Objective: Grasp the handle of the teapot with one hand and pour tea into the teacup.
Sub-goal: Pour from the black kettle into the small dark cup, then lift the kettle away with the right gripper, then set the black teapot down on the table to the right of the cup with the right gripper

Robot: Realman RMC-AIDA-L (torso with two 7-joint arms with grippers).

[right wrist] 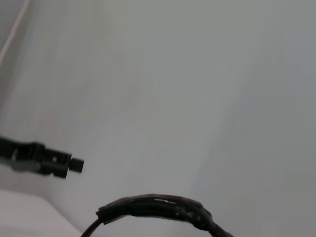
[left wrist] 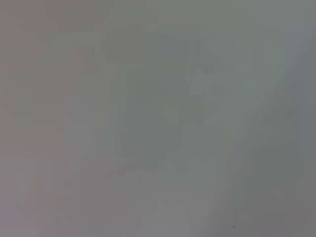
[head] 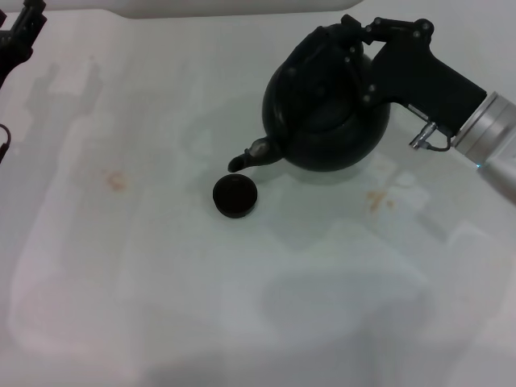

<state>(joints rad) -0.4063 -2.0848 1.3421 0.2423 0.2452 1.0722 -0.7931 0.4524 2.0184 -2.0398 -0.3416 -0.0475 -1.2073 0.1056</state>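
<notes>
The black teapot [head: 322, 121] is at the back right of the white table in the head view, tilted with its spout [head: 251, 153] dipping toward the teacup [head: 235, 196]. The spout tip is just behind the cup's far rim. My right gripper [head: 355, 44] reaches in from the right and is shut on the handle [head: 310, 48] at the top of the pot. The right wrist view shows the wrapped arch of the handle [right wrist: 153, 207]. My left gripper [head: 20, 32] is parked at the far back left, and it also shows in the right wrist view [right wrist: 44, 159]. The left wrist view shows only a blank pale surface.
The white table [head: 242, 306] has faint brownish stains to the left [head: 117, 181] and to the right of the teacup [head: 377, 197]. A white edge [head: 201, 8] runs along the back.
</notes>
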